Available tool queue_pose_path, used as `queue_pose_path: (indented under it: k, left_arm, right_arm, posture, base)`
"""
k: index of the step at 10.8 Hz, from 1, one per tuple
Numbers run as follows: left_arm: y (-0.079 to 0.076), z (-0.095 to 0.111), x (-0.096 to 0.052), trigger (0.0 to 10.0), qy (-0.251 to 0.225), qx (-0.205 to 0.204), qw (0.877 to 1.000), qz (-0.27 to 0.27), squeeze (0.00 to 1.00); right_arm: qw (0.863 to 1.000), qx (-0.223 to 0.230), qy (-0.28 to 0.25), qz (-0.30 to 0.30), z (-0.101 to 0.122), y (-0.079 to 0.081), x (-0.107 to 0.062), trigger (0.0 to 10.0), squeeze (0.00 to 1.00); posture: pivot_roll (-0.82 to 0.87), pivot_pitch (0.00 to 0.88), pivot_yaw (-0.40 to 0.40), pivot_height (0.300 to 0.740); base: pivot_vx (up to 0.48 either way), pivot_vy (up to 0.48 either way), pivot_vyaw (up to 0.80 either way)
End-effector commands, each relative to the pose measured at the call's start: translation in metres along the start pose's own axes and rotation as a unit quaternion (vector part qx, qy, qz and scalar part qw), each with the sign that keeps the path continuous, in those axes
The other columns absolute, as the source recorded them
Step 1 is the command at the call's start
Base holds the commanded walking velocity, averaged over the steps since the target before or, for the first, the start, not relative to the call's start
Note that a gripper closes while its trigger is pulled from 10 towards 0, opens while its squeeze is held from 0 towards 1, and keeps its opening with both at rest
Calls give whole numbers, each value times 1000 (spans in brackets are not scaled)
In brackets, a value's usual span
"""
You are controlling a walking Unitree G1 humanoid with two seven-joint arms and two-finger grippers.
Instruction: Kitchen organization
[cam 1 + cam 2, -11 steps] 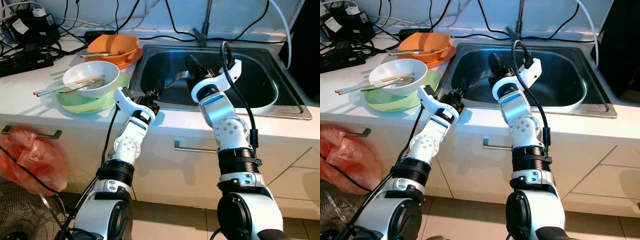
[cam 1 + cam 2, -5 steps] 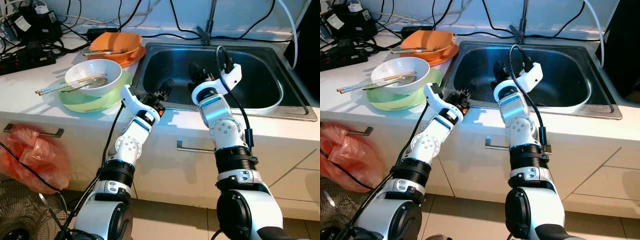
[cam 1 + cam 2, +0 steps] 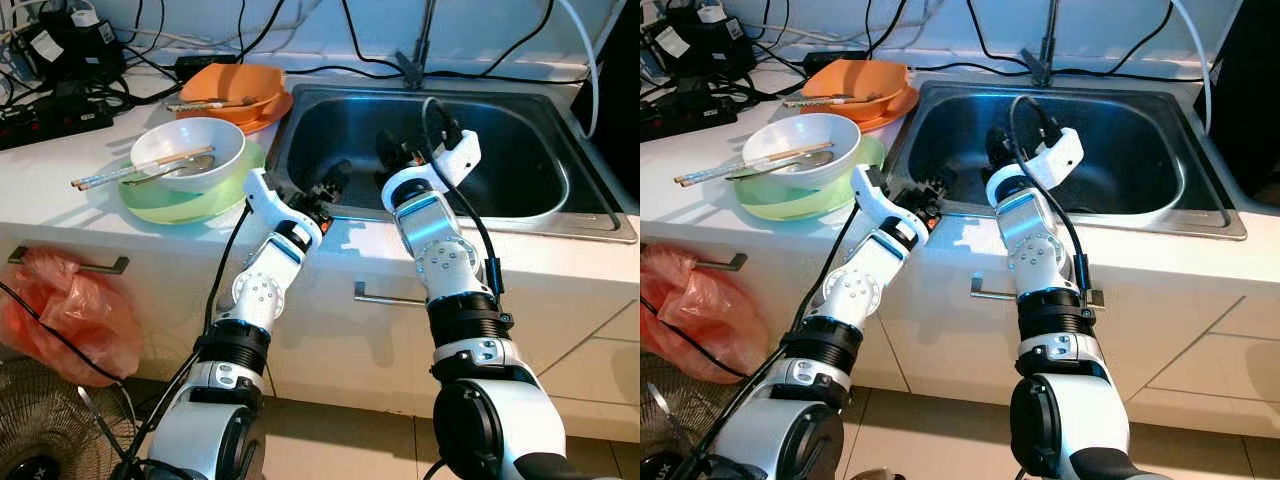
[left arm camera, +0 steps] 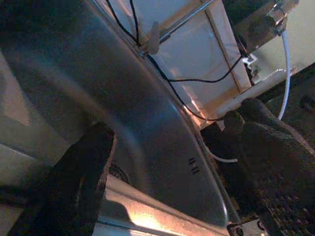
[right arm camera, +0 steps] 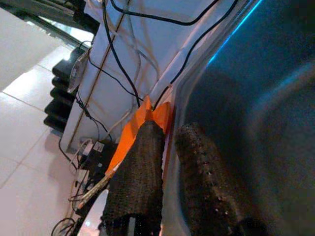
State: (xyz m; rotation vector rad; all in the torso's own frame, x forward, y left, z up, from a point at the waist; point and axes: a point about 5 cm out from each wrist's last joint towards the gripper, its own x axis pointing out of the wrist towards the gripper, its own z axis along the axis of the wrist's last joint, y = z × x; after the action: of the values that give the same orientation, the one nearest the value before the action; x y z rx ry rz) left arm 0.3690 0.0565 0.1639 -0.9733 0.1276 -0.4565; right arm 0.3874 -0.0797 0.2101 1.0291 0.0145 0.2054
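While both arms are reaching over the counter edge, the left gripper (image 3: 335,180) is being held with its fingers spread apart at the front rim of the stainless steel sink basin (image 3: 520,170), grasping nothing. The right gripper (image 3: 390,150) is being held inside the basin, fingers nearly together and empty; its tips are partly hidden behind its wrist. Well apart on the white countertop (image 3: 60,170), a white bowl with chopsticks (image 3: 187,155) is sitting on a green plate (image 3: 190,203), with an orange dish (image 3: 232,92) behind.
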Motion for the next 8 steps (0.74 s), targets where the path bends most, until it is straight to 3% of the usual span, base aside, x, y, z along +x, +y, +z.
queue_pose_path:
  k: [1, 4, 5, 7, 8]
  left_arm:
    - [-4, -46, -3, 10000, 48, -38, 998, 9, 0]
    - [0, -31, -6, 10000, 28, 40, 999, 14, 0]
    - [3, -22, -10, 10000, 14, 85, 996, 19, 0]
    - [4, -8, -19, 10000, -14, 156, 988, 16, 0]
    - [8, 6, -28, 10000, -31, 240, 970, 20, 0]
  right_arm:
    - [999, 2, 17, 26, -17, 21, 3, 10000, 0]
    - [995, -94, 20, 40, -15, 12, -2, 10000, 0]
    - [983, -175, 26, 44, -16, 3, -7, 10000, 0]
    - [969, -242, 34, 44, -16, -14, -15, 10000, 0]
    - [953, -298, 29, 50, -11, -24, -20, 10000, 0]
  posture:
    - [65, 46, 40, 740]
    - [62, 33, 38, 740]
    - [61, 23, 33, 740]
    - [61, 12, 28, 740]
    - [64, 6, 28, 740]
  base:
    - [0, 0, 0]
    - [0, 0, 0]
    - [0, 0, 0]
    - [0, 0, 0]
    - [0, 0, 0]
